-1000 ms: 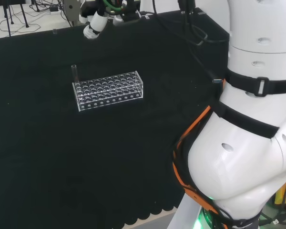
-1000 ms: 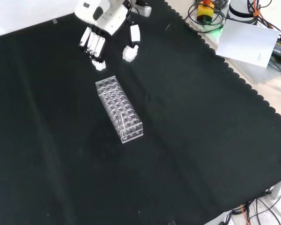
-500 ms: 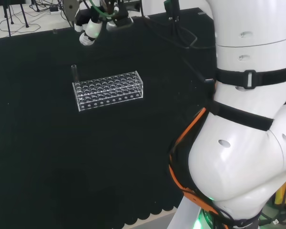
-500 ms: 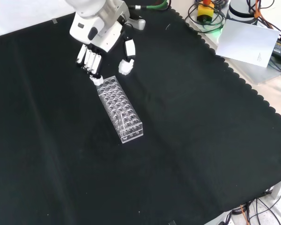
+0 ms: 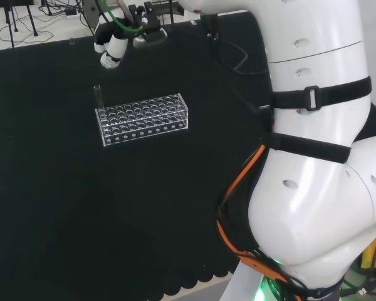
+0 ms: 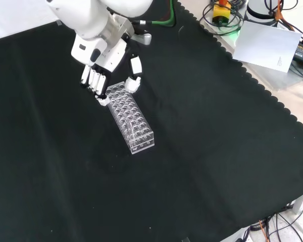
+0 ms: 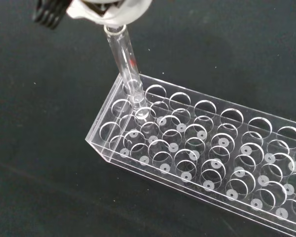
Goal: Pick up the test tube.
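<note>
Now the hand [image 6: 102, 64] had dropped from 12 o'clock over the rack's [image 6: 130, 117] end, fingers [image 6: 92, 80] straight, thumb spread, gripping nothing; test tube [image 5: 98, 96] stood upright in a corner hole, grasp pending.

A sheet of white paper [image 6: 266, 43] lies off the black cloth [image 6: 202, 151] at the front view's upper right, well apart from the fingers, with coiled cables [image 6: 219, 20] and a yellow-and-red button [image 6: 221, 8] beside it.
</note>
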